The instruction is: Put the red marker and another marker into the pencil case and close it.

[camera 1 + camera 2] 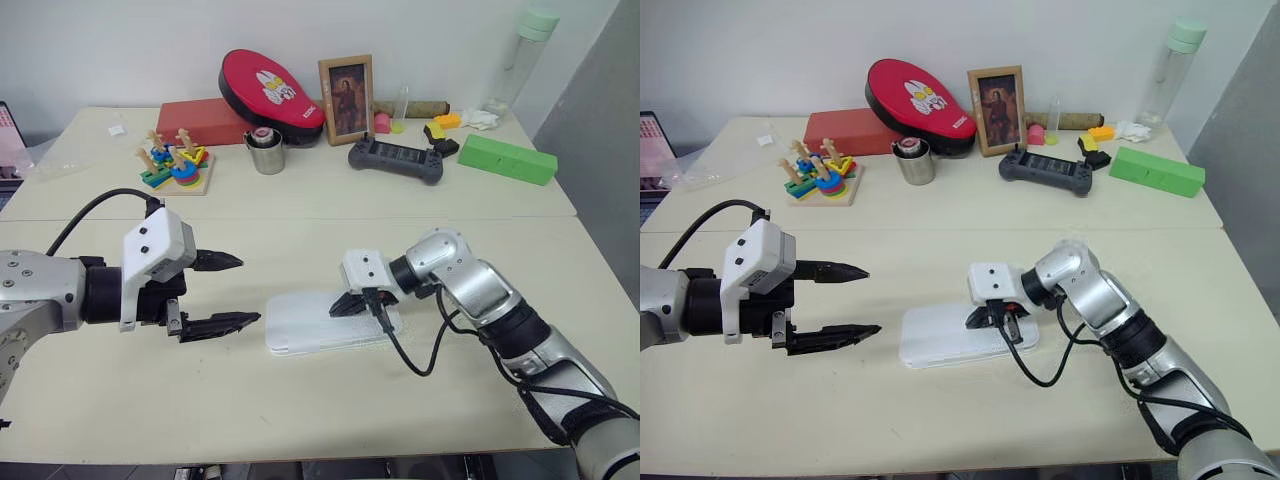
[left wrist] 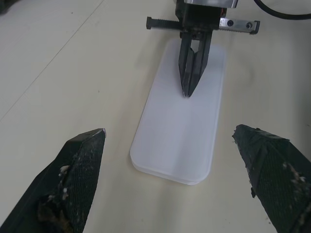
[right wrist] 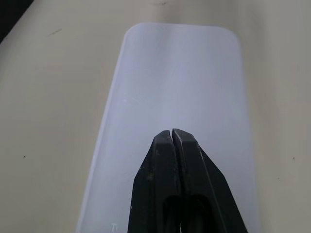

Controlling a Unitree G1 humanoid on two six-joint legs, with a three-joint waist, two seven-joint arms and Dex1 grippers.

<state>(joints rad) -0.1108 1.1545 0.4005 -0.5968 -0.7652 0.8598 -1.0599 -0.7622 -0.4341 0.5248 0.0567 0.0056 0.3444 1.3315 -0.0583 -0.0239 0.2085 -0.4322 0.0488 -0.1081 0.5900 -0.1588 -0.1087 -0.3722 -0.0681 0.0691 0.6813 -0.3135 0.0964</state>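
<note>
The pencil case (image 1: 330,322) lies flat and closed on the cream table (image 1: 420,240), lid down, just in front of me. My right gripper (image 1: 345,305) has its two black fingers pressed together with nothing between them, tips down over the middle of the lid; they seem to touch it, though I cannot be sure. My left gripper (image 1: 228,291) hovers just left of the case, fingers spread wide and empty, pointing toward it, clear of the tabletop.

left end effector (image 1: 232,291) spread, right (image 1: 338,307) pinched.
</note>
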